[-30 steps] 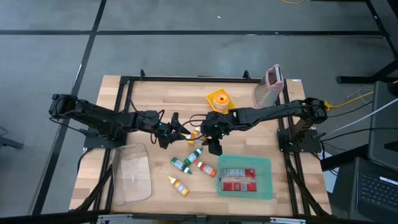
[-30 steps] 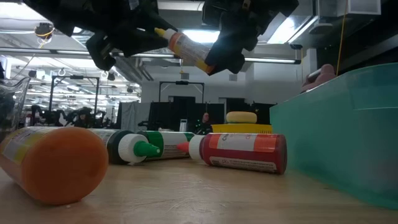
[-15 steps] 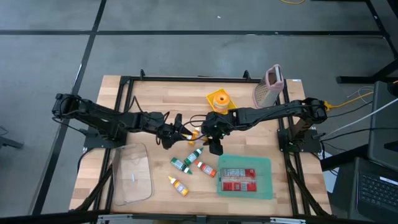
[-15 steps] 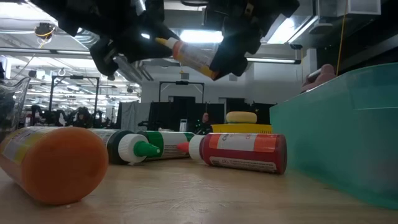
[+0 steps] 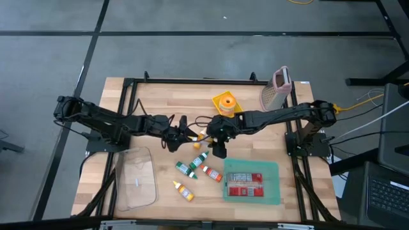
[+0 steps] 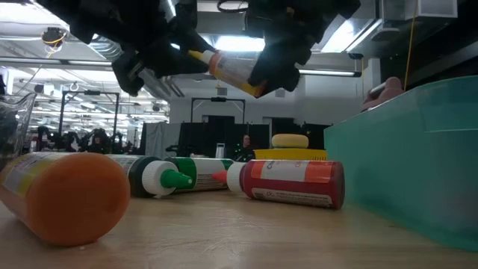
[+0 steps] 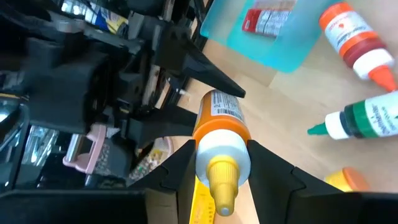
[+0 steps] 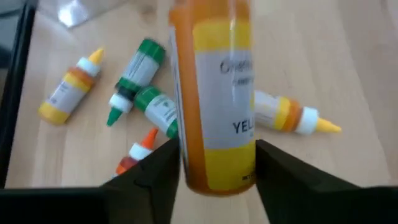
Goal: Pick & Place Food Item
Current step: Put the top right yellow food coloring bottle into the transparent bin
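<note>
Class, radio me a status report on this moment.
Both hands on yellow bottle, midair: left hand at cap, right hand at base. Bottles below.

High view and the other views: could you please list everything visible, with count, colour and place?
Orange-yellow plastic squeeze bottle: one, in the air between both grippers.
Green-capped squeeze bottles: two, lying mid-table.
Red-capped squeeze bottle: one, lying beside the green-capped ones.
Yellow-tipped squeeze bottles: two, lying on the table.
Teal plastic tray: one, lower right of the high view, holding a red packet.
Clear plastic container: one, lower left.
Pink-grey grater: one, upper right.
Yellow round item: one, upper centre; kind unclear.
Wooden table: one.
Left gripper: closed on the held bottle's cap.
Right gripper: around its body.
</note>
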`<state>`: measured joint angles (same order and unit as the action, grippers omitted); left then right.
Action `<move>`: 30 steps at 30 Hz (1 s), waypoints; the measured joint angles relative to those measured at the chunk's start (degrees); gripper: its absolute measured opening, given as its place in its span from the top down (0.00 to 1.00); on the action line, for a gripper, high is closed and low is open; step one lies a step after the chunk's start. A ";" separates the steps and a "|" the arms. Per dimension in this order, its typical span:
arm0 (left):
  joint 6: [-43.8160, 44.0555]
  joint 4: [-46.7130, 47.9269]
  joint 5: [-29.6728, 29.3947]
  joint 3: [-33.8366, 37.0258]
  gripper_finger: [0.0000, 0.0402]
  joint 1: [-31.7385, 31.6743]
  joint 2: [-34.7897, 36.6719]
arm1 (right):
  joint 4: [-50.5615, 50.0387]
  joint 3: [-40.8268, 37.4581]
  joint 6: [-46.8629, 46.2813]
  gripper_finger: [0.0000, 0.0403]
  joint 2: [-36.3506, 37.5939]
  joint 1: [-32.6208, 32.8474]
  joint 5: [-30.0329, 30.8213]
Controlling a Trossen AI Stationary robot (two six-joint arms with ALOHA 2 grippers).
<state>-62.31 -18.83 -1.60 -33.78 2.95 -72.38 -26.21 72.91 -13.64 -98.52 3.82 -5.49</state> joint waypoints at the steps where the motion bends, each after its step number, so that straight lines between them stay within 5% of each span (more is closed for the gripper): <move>1: 0.00 0.30 -0.53 0.00 0.71 0.00 0.00 | -0.71 0.06 -0.31 0.48 0.12 -0.02 0.46; 8: 0.07 4.23 -3.67 0.00 0.71 -0.03 0.00 | -3.20 0.02 0.61 0.32 0.09 -0.03 0.62; 20: 7.78 17.11 -17.62 -4.57 0.71 1.44 0.22 | -9.34 -0.05 2.79 0.29 0.09 -0.52 6.94; 25: 11.34 28.45 -26.09 -11.54 0.71 4.46 0.22 | -9.36 -0.07 5.90 0.29 0.09 -0.73 11.46; 30: 23.40 50.04 -25.88 -21.90 0.71 5.99 0.26 | -8.78 -0.09 9.35 0.29 0.07 -1.39 16.27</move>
<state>-38.91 31.21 -27.48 -55.68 8.94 -72.12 -34.99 72.82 -4.29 -98.45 2.43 10.79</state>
